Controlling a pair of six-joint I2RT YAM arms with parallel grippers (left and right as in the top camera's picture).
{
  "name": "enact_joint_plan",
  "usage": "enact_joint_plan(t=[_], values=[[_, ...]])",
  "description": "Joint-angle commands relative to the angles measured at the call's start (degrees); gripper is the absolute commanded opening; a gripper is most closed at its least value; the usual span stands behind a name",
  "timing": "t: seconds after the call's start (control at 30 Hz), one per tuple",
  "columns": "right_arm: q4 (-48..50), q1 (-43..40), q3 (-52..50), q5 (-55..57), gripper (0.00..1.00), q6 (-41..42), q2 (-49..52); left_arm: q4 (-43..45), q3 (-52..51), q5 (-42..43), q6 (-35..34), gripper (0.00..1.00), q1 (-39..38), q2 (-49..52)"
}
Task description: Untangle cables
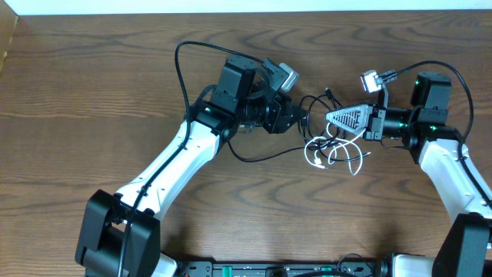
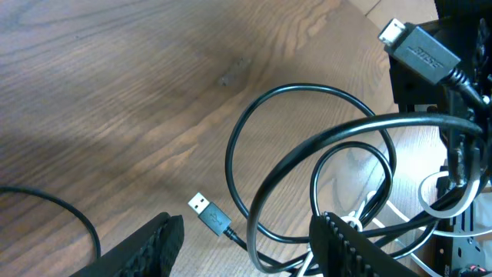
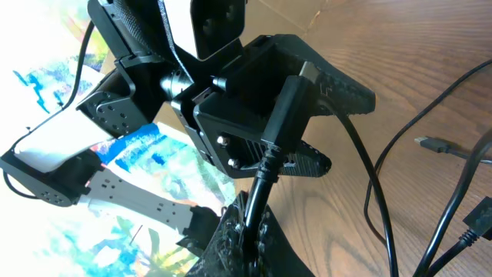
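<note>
Overhead, the thin black cords [image 1: 310, 104] and the thin white cord [image 1: 338, 156] hang in one loose bundle from the right gripper, above the brown wooden table [image 1: 92, 85]. The bundle hangs right of the table's centre, about midway between the far edge and the edge where the arm bases stand. The black loops hang toward the far edge and the white loops toward the near edge, and the two colours cross where they meet.

From the left wrist, several black loops overlap one another, and the white strand threads under them at the right. A small silver-tipped USB plug [image 2: 206, 209] hangs in the air just outside the largest loop.

The right gripper [image 1: 338, 119] reaches into the bundle from the right edge's side. It is clamped on one black cord just behind that cord's chunky black plug with white lettering [image 2: 421, 52], which it holds up off the table. The left gripper [image 1: 298, 117] faces it from the other side of the bundle. Its jaws stand apart with black loops lying in the gap between them, and it pinches nothing.

The task looks to be at an early stage. The whole tangle is lifted up, but no cord lies apart from the others. The raised cord has yet to be drawn clear of the loops, and the white cord is yet to be separated from the black ones.
</note>
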Motion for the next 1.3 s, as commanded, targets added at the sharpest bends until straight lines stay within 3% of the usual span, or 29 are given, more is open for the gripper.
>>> enact_joint_plan(t=[0.0, 0.17, 0.23, 0.4, 0.73, 1.0, 1.07, 1.17, 1.27], values=[[0.00, -0.02, 0.17, -2.21, 0.01, 0.11, -1.49, 0.76, -0.28, -0.17, 0.74, 0.58, -0.02, 2.01], [0.00, -0.02, 0.17, -2.21, 0.01, 0.07, -1.66, 4.94, -0.28, 6.10, -0.83, 0.52, -0.02, 7.78], [0.02, -0.02, 0.17, -2.21, 0.01, 0.07, -1.66, 7.04, -0.28, 6.47, -2.71, 0.46, 0.00, 9.09], [0.15, -0.11, 0.17, -0.85, 0.01, 0.04, -1.66, 9.18, -0.26, 6.47, -3.19, 0.08, 0.17, 9.03], [-2.23, -0.02, 0.17, 8.31, 0.01, 0.02, -1.66, 7.58, -0.26, 8.28, -4.66, 0.08, 3.13, 6.80], [-17.84, 0.96, 0.17, 37.35, 0.02, -3.08, -1.66, 5.33, -0.26, 10.45, -4.63, 0.08, 5.68, -0.61], [-21.40, 2.01, 0.17, 46.31, 0.20, -1.86, -1.66, 4.44, -0.26, 10.45, -4.63, 0.08, 6.23, -2.75], [-25.11, 3.82, 0.17, 56.87, 0.59, 0.13, -1.66, 3.17, -0.26, 10.45, -4.63, 0.08, 6.84, -5.09], [-27.43, 5.18, 0.17, 63.89, 0.70, 2.89, -1.66, 1.40, -0.26, 10.43, -4.63, 0.08, 6.93, -7.13]])
